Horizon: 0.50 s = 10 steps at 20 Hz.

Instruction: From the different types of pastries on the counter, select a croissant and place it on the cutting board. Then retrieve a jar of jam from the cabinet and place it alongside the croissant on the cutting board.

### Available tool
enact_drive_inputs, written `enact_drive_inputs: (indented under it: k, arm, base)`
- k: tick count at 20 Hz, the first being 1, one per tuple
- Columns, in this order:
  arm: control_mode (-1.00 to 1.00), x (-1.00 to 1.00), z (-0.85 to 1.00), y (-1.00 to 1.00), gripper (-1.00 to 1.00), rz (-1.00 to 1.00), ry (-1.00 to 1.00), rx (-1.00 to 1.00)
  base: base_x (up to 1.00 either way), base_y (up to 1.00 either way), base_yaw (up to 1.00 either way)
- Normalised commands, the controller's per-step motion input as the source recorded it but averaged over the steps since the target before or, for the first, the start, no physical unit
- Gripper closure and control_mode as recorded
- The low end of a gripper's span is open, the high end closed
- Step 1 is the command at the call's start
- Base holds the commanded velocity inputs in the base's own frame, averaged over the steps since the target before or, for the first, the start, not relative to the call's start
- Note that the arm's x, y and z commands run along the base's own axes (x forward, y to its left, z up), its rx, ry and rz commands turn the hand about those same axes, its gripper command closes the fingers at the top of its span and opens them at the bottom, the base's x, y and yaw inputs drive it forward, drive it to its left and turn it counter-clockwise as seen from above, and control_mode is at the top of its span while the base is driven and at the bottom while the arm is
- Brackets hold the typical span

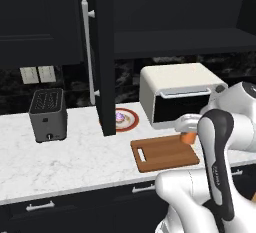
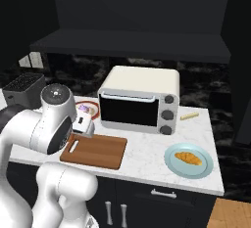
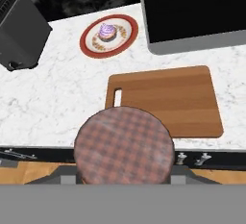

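Jar of jam (image 3: 124, 143): plaid purplish-brown round lid faces the hand camera, held up above the handle end of the cutting board (image 3: 168, 98). From the left base camera, its orange-red body (image 1: 189, 137) shows at the board's far right corner.

Cutting board: reddish-brown wood, rounded corners, slot handle at its left short end; lies flat on the white marble counter (image 1: 75, 157), bare.

Croissant (image 2: 189, 158): golden-orange crescent, lying on a pale blue plate, well apart from the board.

Frosted round pastry (image 3: 107, 31): pink-purple top, on a red-rimmed plate.

Cabinet door (image 1: 104, 52): black, long silver bar handle, swung open.
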Motion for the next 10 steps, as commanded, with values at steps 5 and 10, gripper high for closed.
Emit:
enact_drive_inputs:
  k: [5,10]
  arm:
    - [-1.00,-0.18,-0.27,0.34,1.00,0.00,-0.12,-0.04]
    - [-1.00,-0.22,-0.92,0.52,1.00,-0.01,-0.21,-0.42]
  base:
    - [0.00,0.00,0.00]
    - [0.00,0.00,0.00]
